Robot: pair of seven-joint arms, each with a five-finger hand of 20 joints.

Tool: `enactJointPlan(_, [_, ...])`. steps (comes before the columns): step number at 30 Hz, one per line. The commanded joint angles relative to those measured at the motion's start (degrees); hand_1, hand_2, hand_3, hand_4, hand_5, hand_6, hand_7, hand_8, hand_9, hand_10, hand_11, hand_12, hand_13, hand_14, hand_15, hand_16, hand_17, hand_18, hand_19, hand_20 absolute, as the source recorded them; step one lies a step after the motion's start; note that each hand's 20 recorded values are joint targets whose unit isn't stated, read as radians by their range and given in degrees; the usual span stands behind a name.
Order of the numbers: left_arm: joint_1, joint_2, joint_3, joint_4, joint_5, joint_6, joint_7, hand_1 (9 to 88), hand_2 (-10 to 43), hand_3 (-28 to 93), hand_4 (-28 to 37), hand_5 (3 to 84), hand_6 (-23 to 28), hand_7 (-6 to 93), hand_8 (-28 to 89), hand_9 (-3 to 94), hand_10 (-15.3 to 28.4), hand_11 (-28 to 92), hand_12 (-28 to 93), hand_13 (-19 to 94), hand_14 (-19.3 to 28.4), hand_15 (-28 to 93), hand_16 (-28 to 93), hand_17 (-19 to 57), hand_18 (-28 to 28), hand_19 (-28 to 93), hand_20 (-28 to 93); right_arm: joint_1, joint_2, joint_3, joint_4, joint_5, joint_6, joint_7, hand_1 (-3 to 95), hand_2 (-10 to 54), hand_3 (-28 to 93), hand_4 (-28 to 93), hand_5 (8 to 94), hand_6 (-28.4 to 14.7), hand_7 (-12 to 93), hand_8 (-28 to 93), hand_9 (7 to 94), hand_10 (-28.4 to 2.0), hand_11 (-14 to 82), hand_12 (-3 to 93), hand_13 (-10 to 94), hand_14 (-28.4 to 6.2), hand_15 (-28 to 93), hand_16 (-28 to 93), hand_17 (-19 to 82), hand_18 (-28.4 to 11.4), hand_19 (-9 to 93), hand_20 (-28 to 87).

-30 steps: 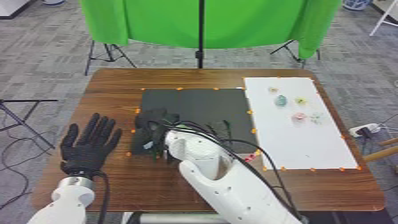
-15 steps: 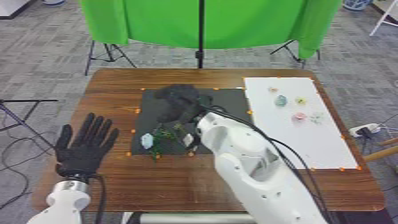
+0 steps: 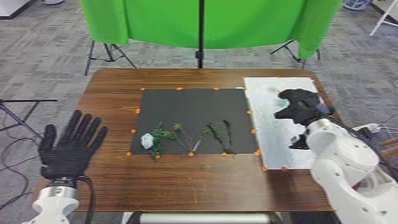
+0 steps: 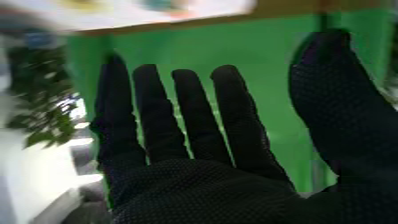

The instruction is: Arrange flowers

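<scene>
In the head view my right hand point(image 3: 302, 104) is over the white sheet point(image 3: 277, 131), partly covering the small flower heads there; a bit of a teal one point(image 3: 284, 103) shows beside it. The right wrist view has my right hand point(image 4: 204, 185) open, fingers straight and thumb apart, holding nothing. On the black mat point(image 3: 191, 107) lie a white flower point(image 3: 147, 141) with green leaves point(image 3: 160, 134) and several thin green stems point(image 3: 215, 134). My left hand point(image 3: 68, 152) is open at the table's left side, fingers straight, apart from the flowers.
Orange markers point(image 3: 179, 89) edge the mat and the sheet. The brown table point(image 3: 178, 180) has a green cloth point(image 3: 160, 22) on stands behind it. A black stand point(image 3: 18, 112) is on the floor at the left.
My right hand has moved from the black mat rightward to over the white sheet, uncovering the stems on the mat. The left hand has shifted slightly left and nearer the front.
</scene>
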Motion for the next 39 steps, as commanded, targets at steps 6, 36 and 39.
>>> enactJointPlan(6, [0.1, -0.75, 1.91, -0.04, 0.28, 2.51, 0.39, 21.8, 15.3, 74, -28.3, 42.3, 9.2, 6.1, -8, 35.1, 14.2, 14, 8, 25, 15.1, 25, -5, -8.5, 13.4, 32, 11, -0.2, 2.3, 0.9, 6.1, -2.4, 3.6, -0.7, 36.0, -9.5, 85, -28, 44.3, -4.4, 11, -12, 40.0, -15.3, 7.9, 11.7, 33, -17.4, 21, 16, 18, -22.6, 65, 32])
enactJointPlan(36, [1.8, -0.94, 2.04, -1.46, -2.82, 8.44, 2.65, 24.0, 16.3, 74, -28.3, 45.0, 10.1, 8.5, -9, 37.3, 15.9, 18, 9, 27, 15.9, 33, -6, -8.3, 13.9, 35, 12, 13.8, -2.3, -13.9, 5.3, 0.5, 11.3, -1.7, 57.0, -9.5, 72, -28, 73.6, -1.3, 28, -3, 85.2, -10.0, 16.4, 43.0, 60, -13.3, 70, 37, 35, -23.7, 93, 67])
enactJointPlan(39, [1.3, -0.7, 2.37, -1.33, -2.9, 8.49, 2.61, 23.9, 16.5, 74, -28.3, 45.0, 10.1, 8.6, -9, 37.3, 15.9, 18, 9, 27, 15.9, 33, -7, -8.3, 13.8, 35, 12, 21.7, -5.9, -20.3, 8.2, 1.3, 11.2, -5.4, 57.0, -9.5, 73, -28, 73.2, -1.3, 27, -3, 84.7, -10.1, 16.7, 43.1, 60, -13.2, 70, 37, 34, -23.5, 93, 67])
